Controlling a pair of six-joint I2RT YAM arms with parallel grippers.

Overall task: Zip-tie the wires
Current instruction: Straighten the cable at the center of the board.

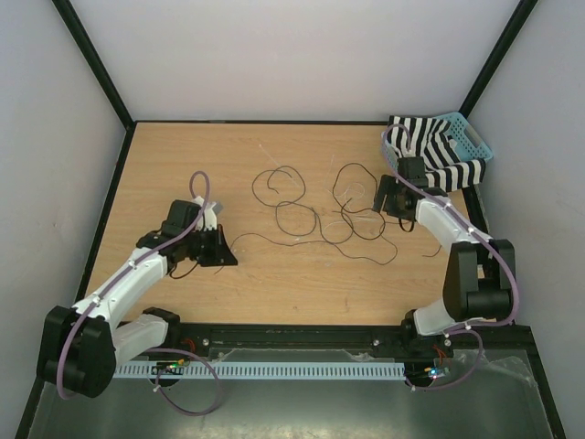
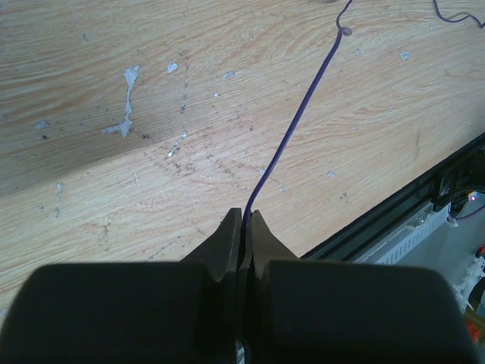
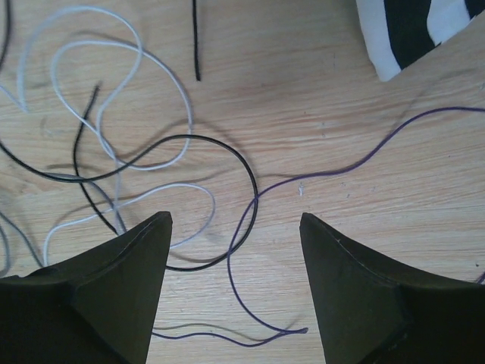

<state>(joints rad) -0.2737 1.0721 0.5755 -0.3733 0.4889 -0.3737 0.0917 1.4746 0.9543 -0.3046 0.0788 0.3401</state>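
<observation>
The wires (image 1: 311,218) lie in loose loops on the wooden table's middle, mostly black with a few pale strands. My left gripper (image 1: 228,259) sits low at their left end. In the left wrist view it (image 2: 243,221) is shut on a thin purple wire (image 2: 299,121) that runs away across the table. My right gripper (image 1: 388,203) hovers over the right side of the loops. In the right wrist view it (image 3: 235,218) is open and empty above a black loop (image 3: 244,163), white strands (image 3: 136,45) and a purple strand (image 3: 356,159).
A light blue basket (image 1: 476,137) with a black-and-white striped cloth (image 1: 430,151) stands at the back right; the cloth's corner shows in the right wrist view (image 3: 413,30). A black rail (image 2: 409,201) runs along the table's near edge. Walls enclose the table.
</observation>
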